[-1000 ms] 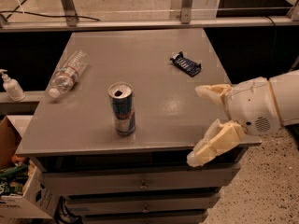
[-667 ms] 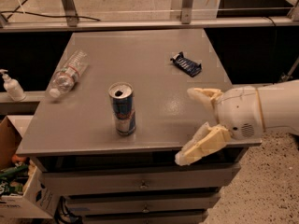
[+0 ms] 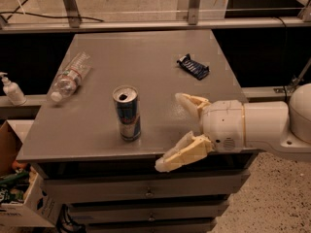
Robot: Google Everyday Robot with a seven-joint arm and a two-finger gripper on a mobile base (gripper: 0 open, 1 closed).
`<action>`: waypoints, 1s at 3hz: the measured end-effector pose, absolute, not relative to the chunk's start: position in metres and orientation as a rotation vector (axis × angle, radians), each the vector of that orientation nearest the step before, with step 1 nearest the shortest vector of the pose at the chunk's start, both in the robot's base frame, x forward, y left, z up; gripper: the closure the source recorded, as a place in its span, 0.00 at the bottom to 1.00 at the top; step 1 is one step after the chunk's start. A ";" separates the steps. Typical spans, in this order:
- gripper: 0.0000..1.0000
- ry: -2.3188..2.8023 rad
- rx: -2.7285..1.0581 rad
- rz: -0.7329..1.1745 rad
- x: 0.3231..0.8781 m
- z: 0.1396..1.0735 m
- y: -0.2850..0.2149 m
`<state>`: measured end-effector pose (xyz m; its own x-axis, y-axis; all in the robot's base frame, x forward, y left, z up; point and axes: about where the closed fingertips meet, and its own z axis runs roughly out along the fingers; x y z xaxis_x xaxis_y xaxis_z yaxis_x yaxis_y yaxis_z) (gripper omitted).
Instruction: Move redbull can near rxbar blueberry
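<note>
The redbull can (image 3: 127,113) stands upright near the front edge of the grey table (image 3: 146,57), blue and silver with an open silver top. The rxbar blueberry (image 3: 193,66) lies flat in its dark blue wrapper at the back right of the table. My gripper (image 3: 172,130) is open and empty at the table's front right, to the right of the can and apart from it. Its pale fingers (image 3: 187,102) point left toward the can, one over the tabletop and one past the front edge.
A clear plastic bottle (image 3: 70,76) lies on its side at the table's left edge. A white pump bottle (image 3: 11,89) stands on a ledge at the left. A cardboard box (image 3: 19,198) sits on the floor at bottom left. Drawers (image 3: 146,192) run below the tabletop.
My gripper has moved left along the table's front edge, closer to the can, with its fingers still spread. The can, bar and bottle have not moved.
</note>
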<state>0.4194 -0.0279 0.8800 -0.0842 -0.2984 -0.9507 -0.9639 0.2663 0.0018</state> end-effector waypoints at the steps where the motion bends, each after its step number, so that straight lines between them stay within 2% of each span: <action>1: 0.00 1.511 -1.173 0.899 0.420 0.890 -0.004; 2: 0.00 1.422 -1.162 0.957 0.410 0.896 0.053; 3: 0.00 1.418 -1.163 0.959 0.409 0.897 0.052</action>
<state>0.4087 0.0522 0.8966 -0.0117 -0.1624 -0.9866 -0.9763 0.2152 -0.0238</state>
